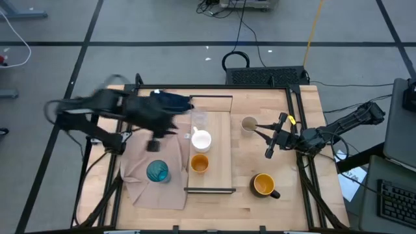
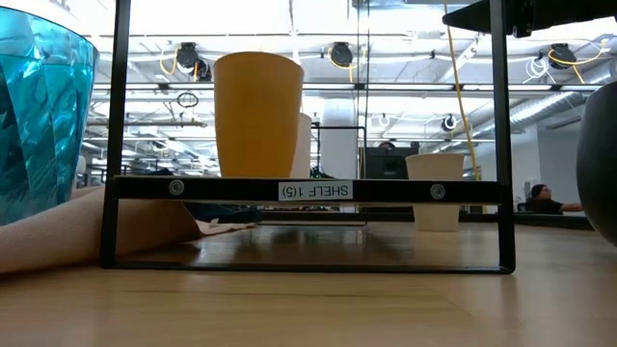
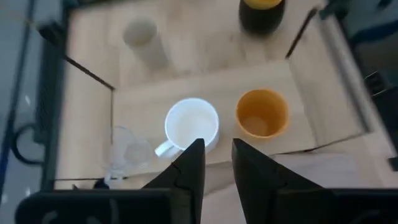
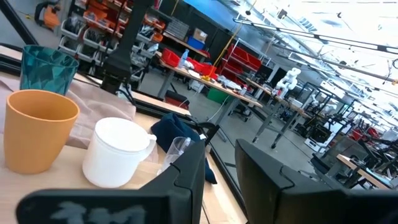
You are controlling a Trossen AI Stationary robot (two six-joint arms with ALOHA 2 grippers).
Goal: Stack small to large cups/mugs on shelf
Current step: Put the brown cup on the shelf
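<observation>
The shelf lies across the table's middle. On it stand in a row a clear glass, a white mug and a small orange cup. The teal tumbler rests on a beige cloth left of the shelf. Right of the shelf, the beige-grey cup and the dark-handled orange mug sit on the table. My left gripper hangs above the cloth, left of the white mug, tipped downward. Its fingers are narrowly apart and empty. My right gripper is level beside the beige-grey cup, also narrowly apart and empty.
A dark blue cloth lies at the shelf's far left corner. Black metal frames close the shelf's ends. Black rails run along the table's sides. Bare tabletop shows between the shelf and the orange mug.
</observation>
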